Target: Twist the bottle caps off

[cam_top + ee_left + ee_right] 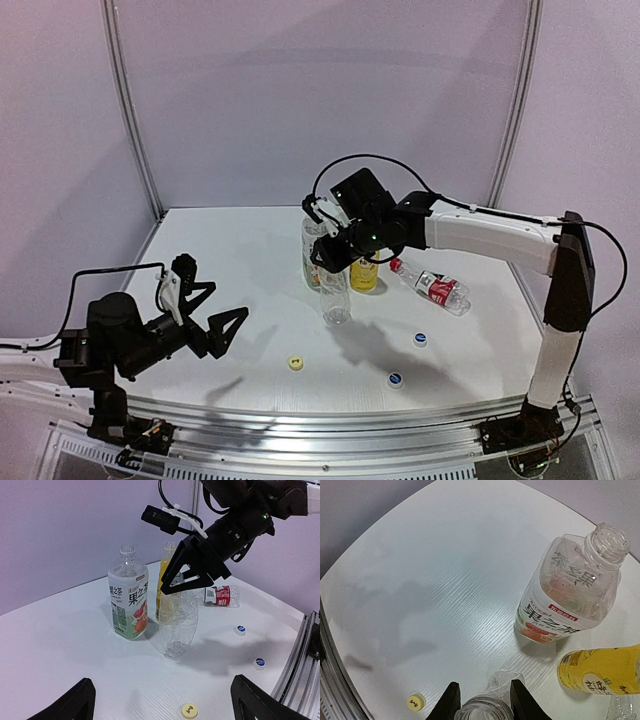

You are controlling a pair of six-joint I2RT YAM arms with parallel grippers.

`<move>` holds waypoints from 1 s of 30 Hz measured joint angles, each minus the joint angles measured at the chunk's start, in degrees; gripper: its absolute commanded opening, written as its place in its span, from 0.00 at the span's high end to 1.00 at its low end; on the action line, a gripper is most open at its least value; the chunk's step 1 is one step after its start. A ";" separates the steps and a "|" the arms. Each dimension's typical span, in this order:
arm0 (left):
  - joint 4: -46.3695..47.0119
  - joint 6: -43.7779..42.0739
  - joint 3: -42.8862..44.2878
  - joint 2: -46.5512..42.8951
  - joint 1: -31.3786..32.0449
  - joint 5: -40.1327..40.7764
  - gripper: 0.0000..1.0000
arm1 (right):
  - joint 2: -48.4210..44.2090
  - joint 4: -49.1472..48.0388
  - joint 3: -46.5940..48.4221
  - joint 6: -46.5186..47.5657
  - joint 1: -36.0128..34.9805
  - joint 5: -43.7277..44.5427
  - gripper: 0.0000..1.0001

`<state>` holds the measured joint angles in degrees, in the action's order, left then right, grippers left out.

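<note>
The right pincer (330,258) was closed on the neck of the plain clear bottle (177,625), its two fingers (451,702) pressed against either side of the open, capless mouth. That bottle stood slightly tilted near the middle of the white counter (230,250). Just beside it on the left stood the fruit-label bottle (129,600), upright with its mouth open. The yellow bottle (164,587) stood upright just behind the plain one. The red-label bottle (432,285) lay on its side to the right. Its end nearest the yellow bottle was red and looked like a red cap (397,266) on the neck, though it was too small to be sure. Three loose caps lay on the counter nearer the arm bases. The yellow cap (296,363) was on the left, a blue-and-white cap (420,340) on the right, and a second blue-and-white cap (395,379) nearer the front edge. The left pincer (229,300) hung above the near-left part of the counter. Its jaws were spread wide, held nothing and were well apart from the bottles.
</note>
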<state>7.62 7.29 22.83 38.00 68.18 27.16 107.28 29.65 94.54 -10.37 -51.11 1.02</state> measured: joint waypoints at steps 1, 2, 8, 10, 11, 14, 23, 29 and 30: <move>-0.02 0.00 0.02 0.00 0.00 0.00 0.08 | 0.28 -0.02 0.00 -0.02 0.00 -0.02 0.83; 0.00 0.00 0.00 0.02 0.00 -0.02 0.08 | 0.55 -0.46 -0.02 -0.11 0.02 -0.04 0.80; 0.00 0.00 0.00 0.13 0.00 -0.15 0.08 | 0.63 -0.87 -0.07 -0.24 0.09 -0.15 0.62; -0.02 0.00 0.02 0.28 0.00 -0.17 0.08 | 0.63 -0.85 -0.07 -0.31 0.09 -0.13 0.56; -0.02 0.00 0.00 0.33 0.00 -0.20 0.08 | 0.63 -0.83 -0.11 -0.42 0.13 -0.13 0.54; -0.02 0.00 0.00 0.33 0.00 -0.20 0.08 | 0.63 -0.74 -0.28 -0.92 0.13 -0.13 0.52; -0.02 0.00 0.00 0.33 0.00 -0.22 0.08 | 0.59 -0.68 -1.42 -1.40 0.15 0.07 0.48; -0.02 0.00 0.00 0.63 0.00 -0.22 0.08 | 0.26 -0.63 -1.95 -1.51 0.15 0.11 0.47; -0.02 -0.02 0.00 0.72 0.00 -0.24 0.08 | 0.20 -0.63 -1.95 -1.51 0.15 0.09 0.47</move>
<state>7.60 7.27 22.83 38.72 68.18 26.92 107.48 29.02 92.60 -11.88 -50.96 1.10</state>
